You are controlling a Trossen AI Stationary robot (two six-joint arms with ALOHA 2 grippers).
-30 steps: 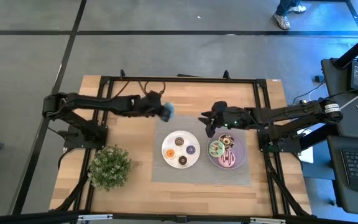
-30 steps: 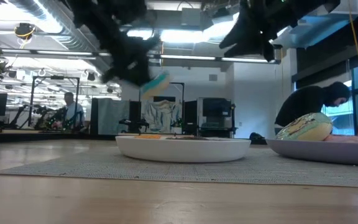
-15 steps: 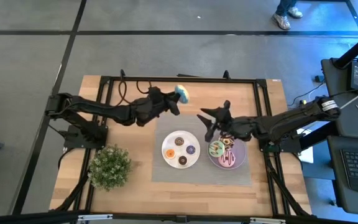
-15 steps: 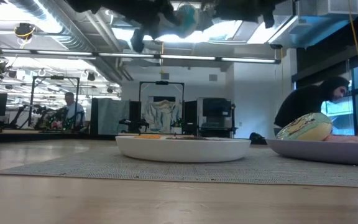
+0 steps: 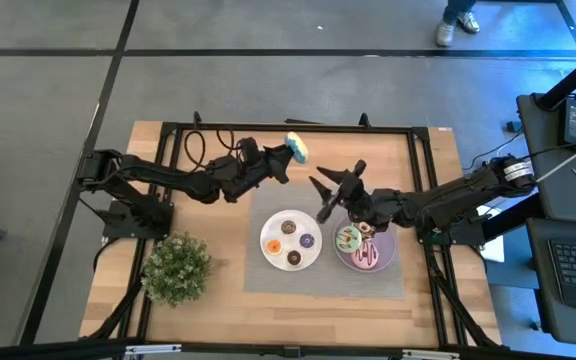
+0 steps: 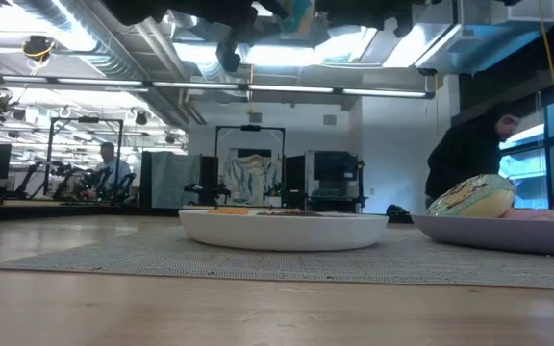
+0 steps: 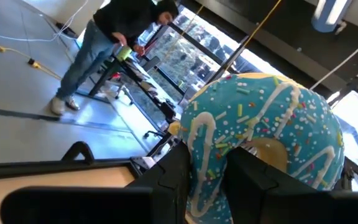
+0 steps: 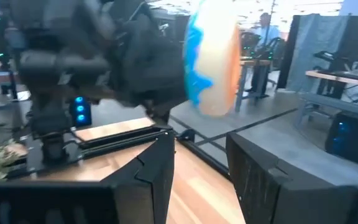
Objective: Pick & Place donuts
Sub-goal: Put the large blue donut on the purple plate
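My left gripper (image 5: 288, 157) is high over the table's far middle, shut on the blue white-striped sprinkled donut (image 5: 297, 150), which fills the left wrist view (image 7: 263, 124). My right gripper (image 5: 317, 196) is open, a little to its right, fingers pointing at the donut. In the right wrist view the donut (image 8: 213, 56) shows edge-on beyond my open fingers (image 8: 197, 152). Green (image 5: 347, 238), pink (image 5: 368, 258) and brown sprinkled (image 5: 366, 227) donuts lie on the purple plate (image 5: 392, 246). Tiny orange (image 5: 274, 245), purple (image 5: 307, 241) and brown (image 5: 294, 258) ones lie on the white plate (image 5: 268, 230). My left gripper pinches one side of the blue donut's ring (image 7: 207, 158) between its two fingers (image 7: 173, 177); one finger lies at the outer rim, the other by the hole (image 7: 272, 152). The donut is lifted clear, high above the table, and stands on edge beyond the fingertips.
A grey mat (image 5: 268, 282) lies under both plates. A potted plant (image 5: 177, 267) stands at the table's near left. In the low view the white plate (image 6: 282, 229) and purple plate (image 6: 508, 233) sit on the mat. People show in the room behind.
My left gripper has risen and moved toward the table's far edge and right, carrying the blue donut up out of the low view's top. My right gripper has also risen, shifted a little left toward the donut, and tipped its fingers upward.
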